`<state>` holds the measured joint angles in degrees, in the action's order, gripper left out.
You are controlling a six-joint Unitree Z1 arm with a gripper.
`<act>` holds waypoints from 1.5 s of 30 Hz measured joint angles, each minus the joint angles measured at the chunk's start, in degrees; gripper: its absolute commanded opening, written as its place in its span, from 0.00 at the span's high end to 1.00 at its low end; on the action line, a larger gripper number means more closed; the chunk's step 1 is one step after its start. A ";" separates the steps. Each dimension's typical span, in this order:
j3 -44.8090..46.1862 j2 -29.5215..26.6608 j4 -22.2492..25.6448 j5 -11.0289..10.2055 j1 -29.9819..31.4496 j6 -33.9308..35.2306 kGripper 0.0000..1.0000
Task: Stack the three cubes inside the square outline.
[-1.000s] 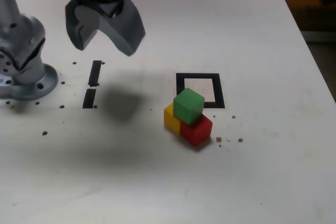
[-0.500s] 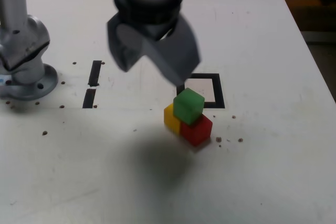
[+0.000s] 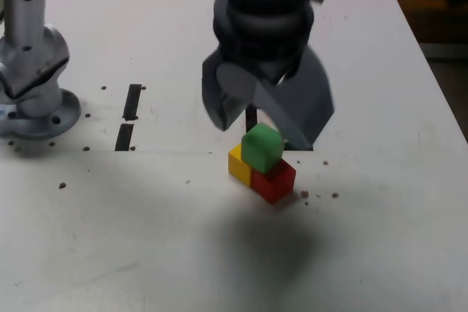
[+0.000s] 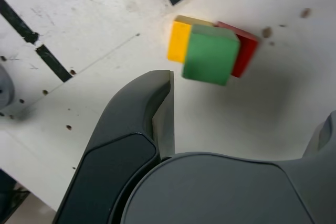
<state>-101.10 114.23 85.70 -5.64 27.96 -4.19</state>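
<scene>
**Wide-open gripper hangs over a ready-made pile, with no cube in its grasp!**

In the exterior view, the gripper [image 3: 263, 137] comes in from the upper centre, its two fingers spread wide and nothing between them. Just below, near the middle of the frame, sits the little cluster: the green cube [image 3: 262, 148] on top, the yellow cube [image 3: 240, 166] lower left, the red cube [image 3: 273, 181] lower right. The green one appears to bridge the other two, which would explain how it sits up there, propped by both. The square outline [image 3: 251, 117] lies behind the pile, largely masked by the gripper, and the cubes look to be outside it. Over at centre left, two black tape strips [image 3: 132, 101] mark the table [image 3: 117, 224].

Over to the wrist view, and that spread shows again: one finger rises at lower centre, the other at the right edge, bare table between. The cubes sit upper centre, beyond the fingertips, green overlapping yellow and red; a corner of the outline pokes in at the top, apart from them. The wide stance presumably leaves room to straddle a cube. Green, the uppermost, seems the natural first pick, though a careless nudge could tumble it off its supports.
</scene>
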 measured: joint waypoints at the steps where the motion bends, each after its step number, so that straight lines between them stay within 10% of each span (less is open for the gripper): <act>1: 0.86 0.54 -0.68 0.00 -0.32 -0.12 0.03; 9: 3.58 3.87 -3.84 0.38 -1.62 -1.47 0.13; 25: 7.05 4.97 -11.65 0.87 -2.12 -2.50 0.73; 45: -12.63 12.33 -9.18 -3.39 -1.66 -3.99 0.85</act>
<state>-113.74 126.57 76.52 -9.03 26.30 -8.18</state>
